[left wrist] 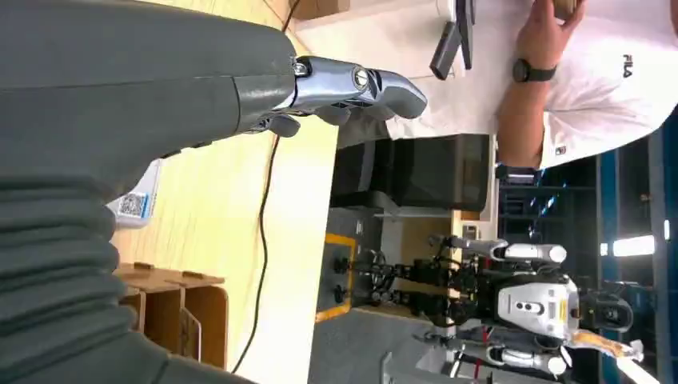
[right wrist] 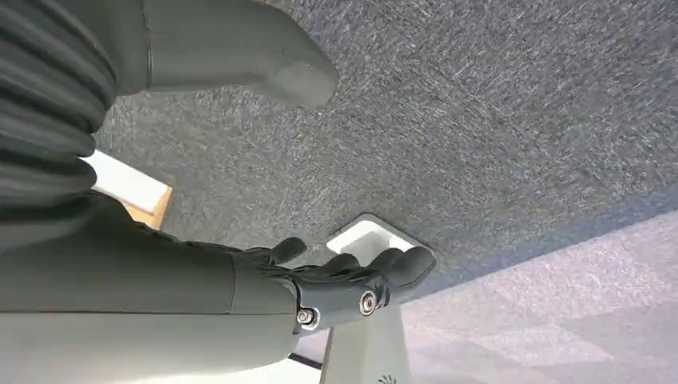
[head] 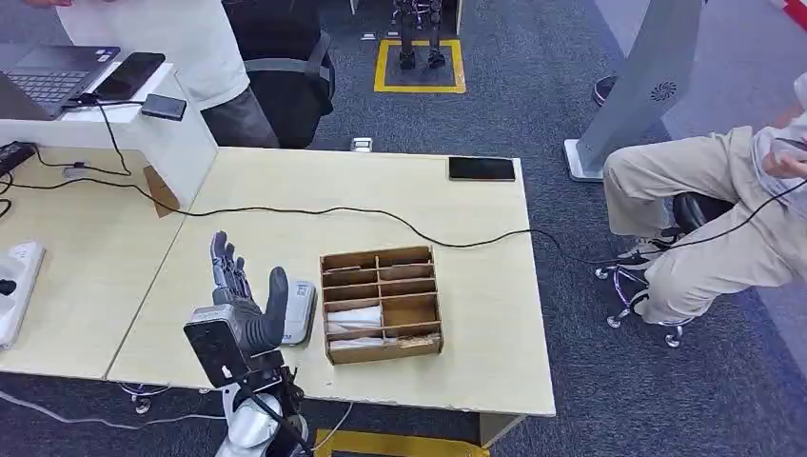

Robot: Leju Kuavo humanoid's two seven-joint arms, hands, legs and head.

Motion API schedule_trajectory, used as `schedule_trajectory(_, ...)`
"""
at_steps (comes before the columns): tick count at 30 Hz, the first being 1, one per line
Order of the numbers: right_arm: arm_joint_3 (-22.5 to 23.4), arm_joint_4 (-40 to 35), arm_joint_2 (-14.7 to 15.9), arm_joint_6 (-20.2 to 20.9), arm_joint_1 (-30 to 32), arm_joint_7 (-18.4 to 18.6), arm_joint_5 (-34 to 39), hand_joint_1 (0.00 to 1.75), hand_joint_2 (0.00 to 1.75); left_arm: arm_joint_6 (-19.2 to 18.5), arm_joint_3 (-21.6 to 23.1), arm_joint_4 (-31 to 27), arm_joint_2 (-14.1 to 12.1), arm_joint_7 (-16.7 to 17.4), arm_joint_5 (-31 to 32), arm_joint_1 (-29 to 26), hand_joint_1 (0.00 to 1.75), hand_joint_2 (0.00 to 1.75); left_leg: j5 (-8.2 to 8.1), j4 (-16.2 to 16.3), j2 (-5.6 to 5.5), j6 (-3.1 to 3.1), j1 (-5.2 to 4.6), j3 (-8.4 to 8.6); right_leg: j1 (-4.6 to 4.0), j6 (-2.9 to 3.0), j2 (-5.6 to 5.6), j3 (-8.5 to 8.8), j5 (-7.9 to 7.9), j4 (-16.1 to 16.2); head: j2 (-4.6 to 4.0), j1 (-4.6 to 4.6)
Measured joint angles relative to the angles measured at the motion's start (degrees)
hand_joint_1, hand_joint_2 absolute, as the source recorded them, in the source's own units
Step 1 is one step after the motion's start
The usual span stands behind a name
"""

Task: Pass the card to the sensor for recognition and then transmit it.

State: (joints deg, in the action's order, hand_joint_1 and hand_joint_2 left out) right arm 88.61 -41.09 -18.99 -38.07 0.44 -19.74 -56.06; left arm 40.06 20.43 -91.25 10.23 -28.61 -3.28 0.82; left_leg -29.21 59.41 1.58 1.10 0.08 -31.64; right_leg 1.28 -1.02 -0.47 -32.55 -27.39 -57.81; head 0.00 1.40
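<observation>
While raised, left robot hand (head: 246, 303) empty, beside sensor (head: 301, 310)

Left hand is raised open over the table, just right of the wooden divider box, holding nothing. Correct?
Wrong side. The head view shows the left hand raised open and holding nothing, but just left of the wooden divider box, in front of the white sensor that lies between them on the table.

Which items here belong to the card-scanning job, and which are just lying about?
Job: left hand, open beside the sensor; wooden divider box holding cards.

Lying about: black phone, black cable, laptop, power strip.
</observation>
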Motion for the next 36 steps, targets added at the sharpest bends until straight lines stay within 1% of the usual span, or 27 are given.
schedule_trajectory(2, 0.0, 0.09, 0.0, 0.0, -0.03, 0.04, 0.0, 0.0, 1.75, 0.0, -1.23, 0.0, 0.24, -1.34, 1.14, -0.14, 0.0, 0.0, 0.0, 0.0, 0.0, 0.0, 0.0, 0.0, 0.0, 0.0, 0.0, 0.0, 0.0, 0.0, 0.0, 0.0)
schedule_trajectory(4, 0.0, 0.17, 0.0, 0.0, -0.05, 0.31, 0.02, 0.0, 1.75, 0.02, -3.72, 0.0, 1.51, -3.68, 2.6, -0.25, 0.0, 0.0, 0.0, 0.0, 0.0, 0.0, 0.0, 0.0, 0.0, 0.0, 0.0, 0.0, 0.0, 0.0, 0.0, -0.02)
schedule_trajectory(5, 0.0, 0.2, 0.0, 0.02, -0.08, 0.63, 0.02, 0.0, 1.75, 0.02, -5.08, 0.0, 2.31, -4.76, 2.69, -0.26, 0.0, 1.75, 0.0, 0.0, 0.0, 0.0, 0.0, 0.0, 0.0, 0.0, 0.0, 0.0, 0.0, 0.0, 0.0, 0.0)
schedule_trajectory(8, 0.0, 0.33, 0.0, 0.0, -0.14, 1.05, 0.09, 0.0, 1.75, 0.02, -8.29, -0.02, 3.87, -6.47, 1.9, -0.43, 0.0, 1.75, 0.0, 0.0, 0.0, 0.0, 0.0, 0.01, 0.0, 0.0, 0.01, 0.01, 0.0, 0.0, 0.0, -0.02)
schedule_trajectory(11, 0.0, 0.37, 0.0, 0.0, -0.17, 1.49, 0.22, 0.0, 1.75, 0.02, -10.14, -0.57, 4.07, -7.17, -0.22, -0.9, 0.0, 1.75, 0.0, 0.0, 0.0, 0.0, 0.0, 0.0, 0.0, 0.0, -0.01, 0.01, 0.0, 0.0, -0.02, 0.0)
schedule_trajectory(14, 0.0, 0.46, 0.0, 0.0, -0.28, 1.83, 1.14, 0.0, 1.75, 0.02, -11.47, -2.49, 4.15, -7.5, -2.2, -2.06, 0.0, 1.75, 0.0, -0.01, 0.0, 0.0, 0.01, 0.0, 0.0, 0.0, 0.0, 0.01, 0.0, -0.01, 0.0, 0.0)
schedule_trajectory(19, 0.0, 0.68, 0.0, 0.0, -0.41, 2.03, 1.38, 0.0, 1.75, 0.02, -12.24, -5.4, 4.04, -7.5, -3.78, -4.65, 0.0, 1.75, 0.0, -0.01, -0.01, 0.0, 0.01, -0.01, 0.0, 0.0, -0.01, 0.01, -0.01, -0.01, 0.0, -0.02)
schedule_trajectory(28, 0.0, 1.66, 0.0, 0.0, -0.62, 3.32, 3.32, 0.0, 1.75, 0.0, -12.59, -9.58, 3.93, -8.15, -3.41, -8.82, 0.0, 1.75, 0.0, -0.01, 0.0, 0.0, 0.0, 0.0, 0.0, 0.0, -0.01, 0.01, -0.01, -0.01, 0.0, 0.0)
schedule_trajectory(36, 0.0, 3.3, 0.0, 0.0, -0.93, 3.96, 5.31, 0.0, 1.75, 0.0, -14.23, -12.5, 3.96, -8.15, -3.37, -11.76, 0.0, 1.75, 0.0, -0.01, 0.0, 0.0, 0.01, 0.0, 0.0, 0.01, -0.01, 0.02, -0.01, -0.01, 0.0, -0.02)
